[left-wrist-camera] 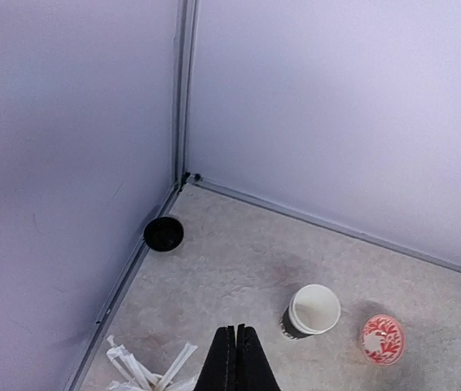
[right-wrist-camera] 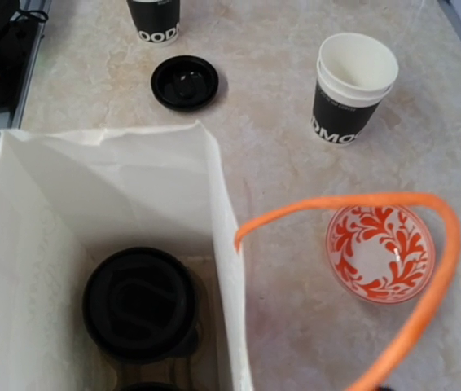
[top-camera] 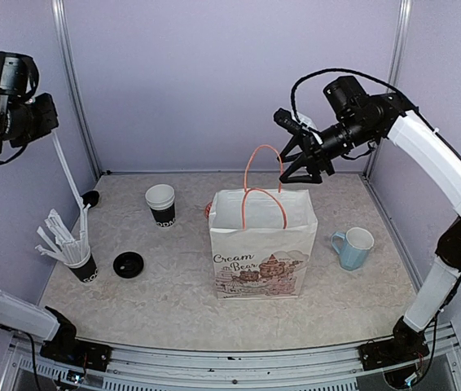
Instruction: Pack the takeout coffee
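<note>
Far left of the paper bag (top-camera: pixel 263 244) and high above the table (top-camera: pixel 173 301), your left gripper (left-wrist-camera: pixel 234 358) has its fingers pressed flat together. A long white straw (top-camera: pixel 68 171) runs up toward it from the straw cup (top-camera: pixel 82 262), which stands well left of the bag. That straw is pinched between the fingers.

Back-left of the bag, in the corner of the walls, lies a small black lid (left-wrist-camera: pixel 164 234). A second loose lid (top-camera: pixel 128 263) lies flat on the table between the straw cup and the bag, apart from both.

Left of the bag's rear corner stands an open cup (top-camera: pixel 161 204), black outside and white inside, with lettering near the base and no lid on it. Your right wrist view shows its rim doubled. Just beside the bag, on the side facing that cup, sits a little dish (right-wrist-camera: pixel 379 251) with a red pattern.

The bag stands upright and open, with its orange handles (right-wrist-camera: pixel 361 199) raised. Inside it, a lidded cup (right-wrist-camera: pixel 139 303) stands on the bottom, and the edge of another black lid (right-wrist-camera: pixel 145 386) shows at that view's lower border.

Just right of the bag's handles hangs your right gripper (top-camera: pixel 300 175), fingers spread wide with nothing between them. Right of the bag, apart from it, stands the light-blue mug (top-camera: pixel 354 247), its handle toward the bag.
</note>
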### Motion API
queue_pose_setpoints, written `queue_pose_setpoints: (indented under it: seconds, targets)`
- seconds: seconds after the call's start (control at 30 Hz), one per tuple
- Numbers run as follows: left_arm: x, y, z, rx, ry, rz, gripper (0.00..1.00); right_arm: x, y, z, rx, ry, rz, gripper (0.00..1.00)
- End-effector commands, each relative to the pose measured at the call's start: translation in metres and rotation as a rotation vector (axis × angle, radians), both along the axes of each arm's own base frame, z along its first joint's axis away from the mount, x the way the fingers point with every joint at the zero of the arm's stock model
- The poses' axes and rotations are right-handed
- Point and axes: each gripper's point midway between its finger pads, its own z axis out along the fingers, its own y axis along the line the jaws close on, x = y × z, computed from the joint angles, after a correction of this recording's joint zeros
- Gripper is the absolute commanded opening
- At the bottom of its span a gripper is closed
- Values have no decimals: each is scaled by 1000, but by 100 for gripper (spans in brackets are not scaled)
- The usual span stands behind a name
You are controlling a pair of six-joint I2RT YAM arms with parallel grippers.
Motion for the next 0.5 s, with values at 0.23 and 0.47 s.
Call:
queue_pose_setpoints:
  seconds: [0.23, 0.47]
  targets:
    - [-9, -116, 125, -184, -474, -661, 0, 58, -65, 39, 36, -112, -336, 100]
    - [-41, -227, 118, -328, -510, -1052, 0, 87, -127, 13, 43, -150, -581, 100]
